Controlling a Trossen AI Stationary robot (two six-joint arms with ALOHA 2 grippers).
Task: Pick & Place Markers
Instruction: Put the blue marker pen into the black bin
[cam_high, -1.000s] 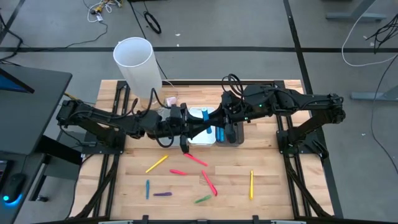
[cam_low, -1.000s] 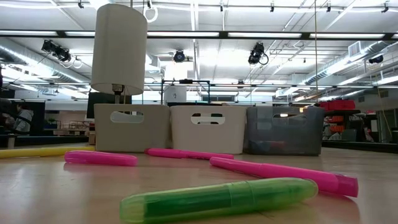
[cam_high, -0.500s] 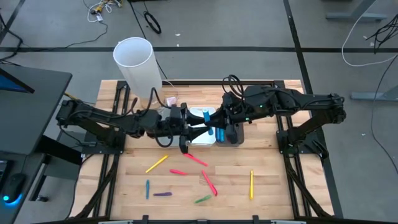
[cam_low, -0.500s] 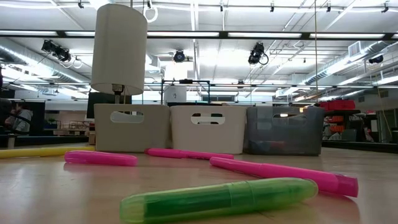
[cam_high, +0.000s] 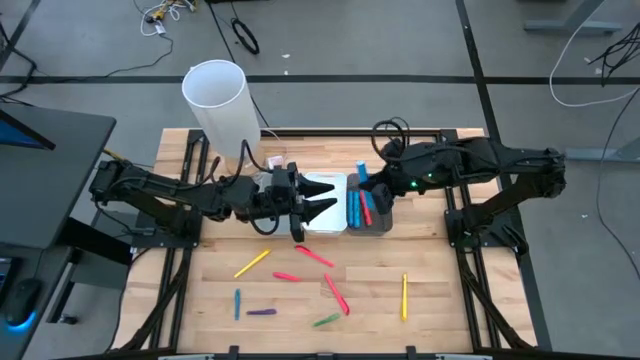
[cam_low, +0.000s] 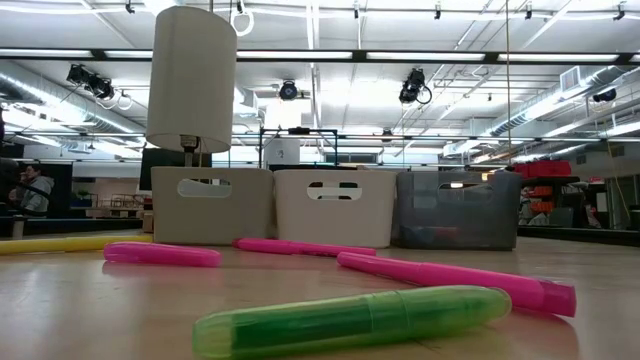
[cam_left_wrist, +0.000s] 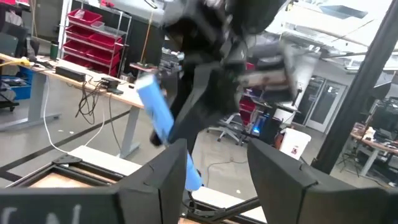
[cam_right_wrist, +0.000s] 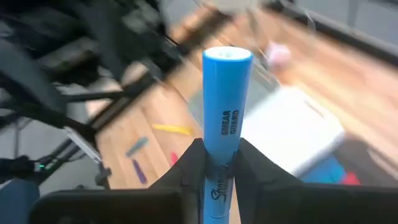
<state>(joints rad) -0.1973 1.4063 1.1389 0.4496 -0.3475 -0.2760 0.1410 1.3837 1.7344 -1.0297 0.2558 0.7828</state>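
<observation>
My right gripper (cam_high: 368, 182) is above the far edge of the dark bin (cam_high: 383, 222), shut on a blue marker (cam_high: 361, 168). My left gripper (cam_high: 326, 198) hovers open over the white bin (cam_high: 318, 226), its fingers pointing at the right gripper and touching nothing. In the left wrist view, the open fingers (cam_left_wrist: 168, 177) frame the blue marker (cam_left_wrist: 163, 123) held farther off. Blue and red markers (cam_high: 359, 208) lie in the dark bin. Several markers lie flat on the near half of the table: yellow (cam_high: 252, 263), red (cam_high: 336, 295), blue (cam_high: 237, 303), purple (cam_high: 261, 312), green (cam_high: 326, 320). My right gripper pinches the blue marker between its two fingers (cam_right_wrist: 191, 171) on the printed barrel (cam_right_wrist: 219, 163). The marker lies across the fingers and sticks out to both sides of them, flat end (cam_right_wrist: 227, 55) tilted toward the wrist camera. It is lifted clear, above the bins.
A tall white cylinder (cam_high: 215, 100) stands at the table's far left. Three bins sit in a row in the low view: beige (cam_low: 212, 205), white (cam_low: 335, 207), grey (cam_low: 458, 210). A green marker (cam_low: 350, 318) and pink markers (cam_low: 455, 280) lie in front of them. Another yellow marker (cam_high: 404, 297) lies near right.
My right gripper has drawn back toward the table's right, carrying the blue marker away from between my left gripper's fingers. The two grippers, which met over the white bin, now stand apart. My left arm has stayed where it was.
</observation>
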